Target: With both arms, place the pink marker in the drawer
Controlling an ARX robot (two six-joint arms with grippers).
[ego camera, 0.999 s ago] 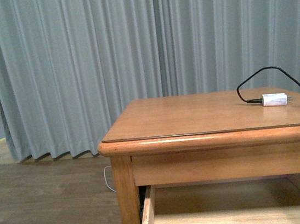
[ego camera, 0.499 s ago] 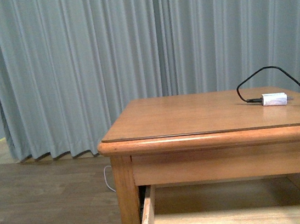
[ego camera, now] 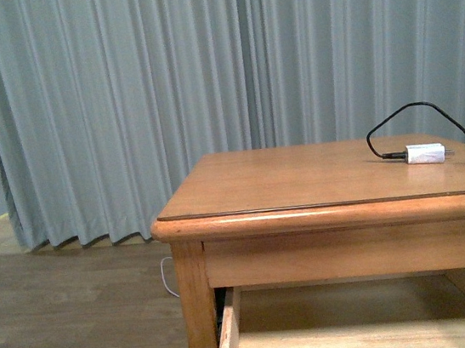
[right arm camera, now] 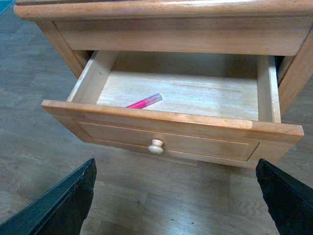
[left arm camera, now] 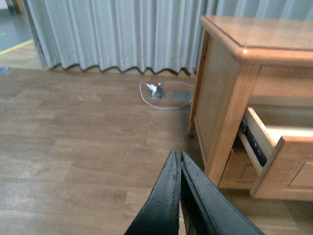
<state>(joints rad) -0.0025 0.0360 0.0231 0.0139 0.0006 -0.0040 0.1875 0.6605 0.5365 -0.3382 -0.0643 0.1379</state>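
1. My left gripper (left arm camera: 177, 155): fingers pressed together, holding nothing, over the floor (left arm camera: 73, 127) beside the table (left arm camera: 220, 98).
2. Pink marker (right arm camera: 145, 102): lying flat inside the open drawer (right arm camera: 205, 143), just behind its front panel.
3. My right gripper (right arm camera: 176, 169): fingers spread wide, holding nothing, facing the drawer's knob (right arm camera: 156, 146).

No visible change in the front view, drawer (ego camera: 229, 333) open just as far, nothing shifted on the counter (ego camera: 301, 173)
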